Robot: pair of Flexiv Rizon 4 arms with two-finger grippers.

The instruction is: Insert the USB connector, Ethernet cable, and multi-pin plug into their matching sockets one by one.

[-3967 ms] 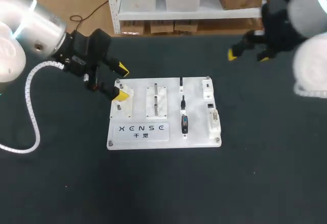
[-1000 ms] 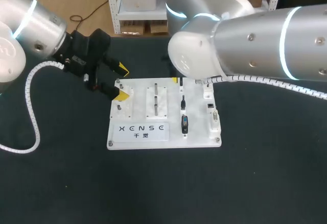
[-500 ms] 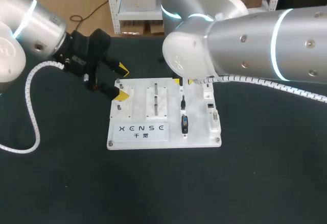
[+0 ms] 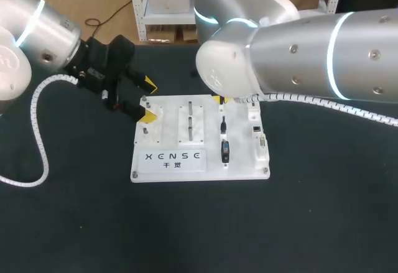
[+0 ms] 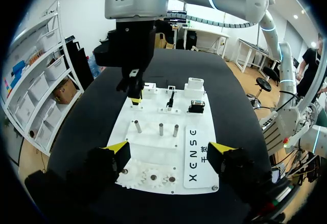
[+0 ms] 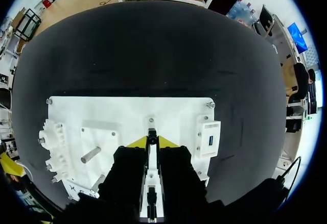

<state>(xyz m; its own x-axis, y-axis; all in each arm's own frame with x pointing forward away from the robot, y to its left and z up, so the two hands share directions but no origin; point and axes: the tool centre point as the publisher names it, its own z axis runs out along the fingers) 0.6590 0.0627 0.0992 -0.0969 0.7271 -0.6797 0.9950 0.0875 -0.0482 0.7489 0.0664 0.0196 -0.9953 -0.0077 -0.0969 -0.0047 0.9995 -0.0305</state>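
Note:
A white board (image 4: 140, 167) lies mid-table with three plugs standing in a column. My right gripper (image 4: 219, 99) is down over the farthest one, the small black USB connector (image 6: 152, 138). In the right wrist view both yellow fingertips (image 6: 137, 143) press against the connector from either side. Nearer stand the Ethernet plug (image 4: 222, 124) and the multi-pin plug (image 4: 224, 151). The sockets (image 4: 258, 137) line the board's right edge, and the blue USB socket (image 6: 209, 140) is beside the gripper. My left gripper (image 4: 148, 101) is open, straddling the board's far left corner (image 5: 153, 143) by the gears.
The board also carries upright metal pegs (image 5: 160, 129), small white gears (image 5: 150, 175) and a printed label (image 4: 174, 157). My bulky right arm (image 4: 292, 49) hangs over the board's back right. Black tabletop surrounds the board.
The right arm swung in from the back right to the board's far edge. Over the last second its fingers drew together onto the USB connector. The left arm has not moved.

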